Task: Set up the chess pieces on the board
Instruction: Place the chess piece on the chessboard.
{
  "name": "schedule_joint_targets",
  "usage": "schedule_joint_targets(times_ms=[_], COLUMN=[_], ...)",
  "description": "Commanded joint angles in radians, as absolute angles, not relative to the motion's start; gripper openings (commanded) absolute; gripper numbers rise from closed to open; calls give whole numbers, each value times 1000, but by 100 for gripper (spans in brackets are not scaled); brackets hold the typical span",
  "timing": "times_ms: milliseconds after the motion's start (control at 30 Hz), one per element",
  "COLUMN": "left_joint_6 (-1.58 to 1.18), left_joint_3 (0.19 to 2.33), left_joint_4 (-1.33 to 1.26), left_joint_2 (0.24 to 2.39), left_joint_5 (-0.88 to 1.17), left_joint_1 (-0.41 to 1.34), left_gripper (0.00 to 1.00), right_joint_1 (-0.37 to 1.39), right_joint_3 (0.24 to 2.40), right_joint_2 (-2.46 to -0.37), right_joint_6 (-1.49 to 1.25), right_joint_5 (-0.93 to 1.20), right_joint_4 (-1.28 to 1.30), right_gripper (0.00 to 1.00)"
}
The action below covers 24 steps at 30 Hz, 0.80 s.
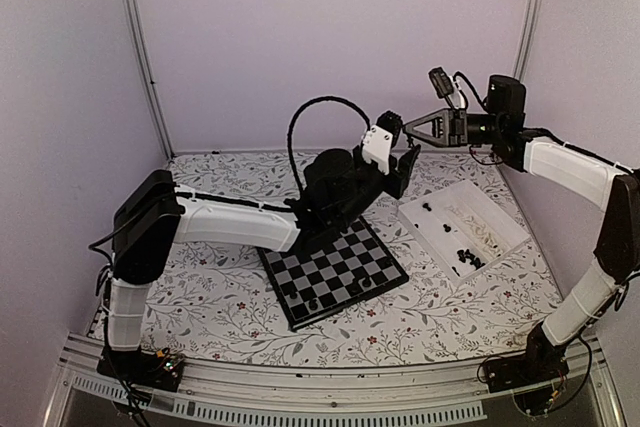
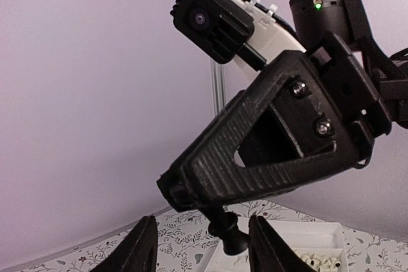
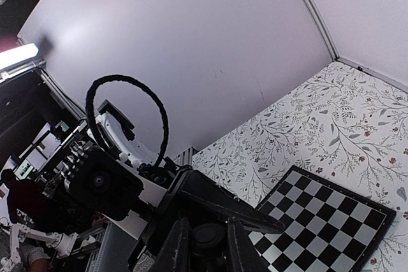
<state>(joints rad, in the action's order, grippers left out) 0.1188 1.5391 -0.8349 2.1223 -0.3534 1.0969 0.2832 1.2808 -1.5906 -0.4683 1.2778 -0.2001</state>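
We see a black chess piece [image 2: 229,230] held in mid-air, well above the counter [image 1: 230,297] and beyond the far corner of the board [image 1: 335,252]. It sticks out downward from the tip of the right pincer [image 1: 410,127], whose jaws are drawn in narrow on its top. The left pincer [image 2: 205,246] sits just under it, with its jaws apart and one finger [image 2: 143,250] on either side of the piece. We cannot tell whether either finger touches it.

On the board stand only a few dark pieces [image 1: 352,289], near its front edge. The rest of the set [image 1: 465,257] lies in the white tray [image 1: 460,197] to the right of the board.

We judge this to be a hand-over, with the right arm passing a piece it took from the tray to the left arm, which reaches the board more easily.

The next move calls for the left jaws to close squarely on the lower part of the piece. The right jaws should let go only once that grip is firm. Then the left arm can carry the piece down upright onto its square.
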Motion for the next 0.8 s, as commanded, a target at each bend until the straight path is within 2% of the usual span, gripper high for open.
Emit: schedule_joint_targets(times_ms=[0, 233, 567, 633, 700, 767], left_joint_6=[78, 35, -47, -45, -34, -17], left_joint_3=[1594, 1583, 1547, 1519, 1489, 1455], left_joint_4=[-813, -798, -770, -767, -745, -675], left_joint_2=[2147, 2138, 2106, 2087, 2057, 2004], left_joint_5=[-353, -317, -263, -242, -188, -168], left_joint_1=[1104, 1091, 1048, 1042, 1033, 1029], left_gripper=[49, 43, 16, 12, 9, 7], right_joint_1=[286, 287, 287, 286, 273, 228], right_joint_3=[1266, 1257, 1230, 1227, 1247, 1333], right_joint_2=[-1566, -1568, -1565, -1562, -1562, -1571], right_joint_6=[-501, -498, -483, -470, -439, -354], right_joint_5=[1295, 1292, 1286, 1290, 1312, 1353], right_joint_4=[-248, -251, -250, -242, -197, -11], right_gripper=[9, 10, 13, 21, 34, 49])
